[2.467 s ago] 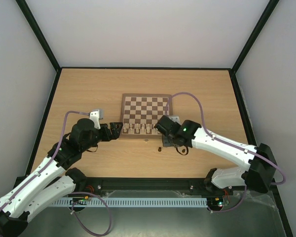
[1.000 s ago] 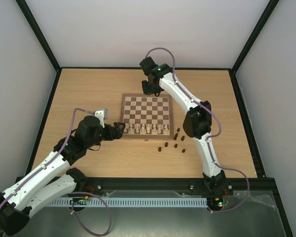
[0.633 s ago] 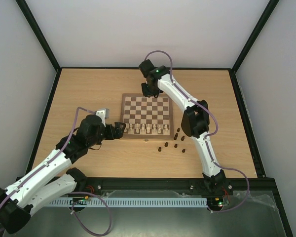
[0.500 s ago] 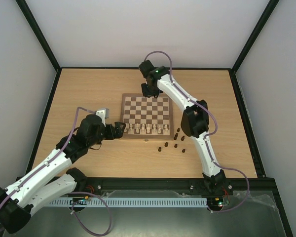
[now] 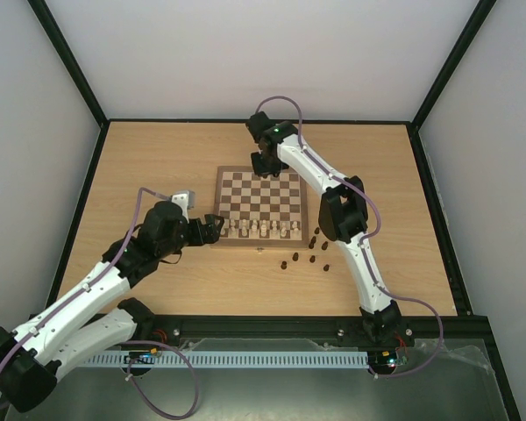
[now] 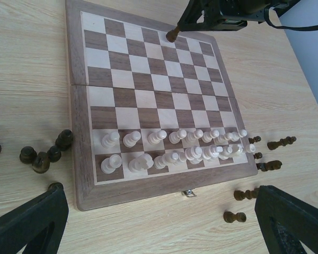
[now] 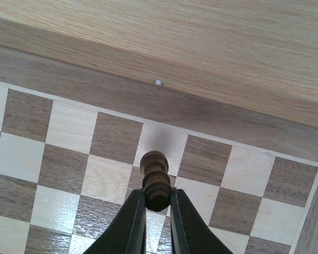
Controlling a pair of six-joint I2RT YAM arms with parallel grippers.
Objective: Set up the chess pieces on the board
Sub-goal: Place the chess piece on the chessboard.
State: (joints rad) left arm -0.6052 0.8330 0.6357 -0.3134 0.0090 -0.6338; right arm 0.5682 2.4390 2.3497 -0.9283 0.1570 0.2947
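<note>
The board [image 5: 259, 187] lies mid-table, and shows in the left wrist view [image 6: 148, 79] and the right wrist view [image 7: 69, 132]. Cream pieces [image 5: 261, 228] fill its two near rows [image 6: 175, 148]. My right gripper [image 5: 265, 163] is over the board's far edge, shut on a dark brown piece [image 7: 156, 177] held just above the far row; the piece also shows in the left wrist view [image 6: 172, 35]. My left gripper [image 5: 212, 226] is open and empty at the board's near left corner, its jaws wide apart [image 6: 159, 193].
Loose dark pieces [image 5: 311, 250] lie on the table off the board's near right corner [image 6: 259, 159]. More dark pieces [image 6: 42, 156] stand by the board's left edge. A small metal clasp [image 6: 188, 192] sits on the board's near edge.
My right arm swung from the table at the board's near right to its far edge with a dark piece, then edged slightly left. My left arm crept a little toward the board.
</note>
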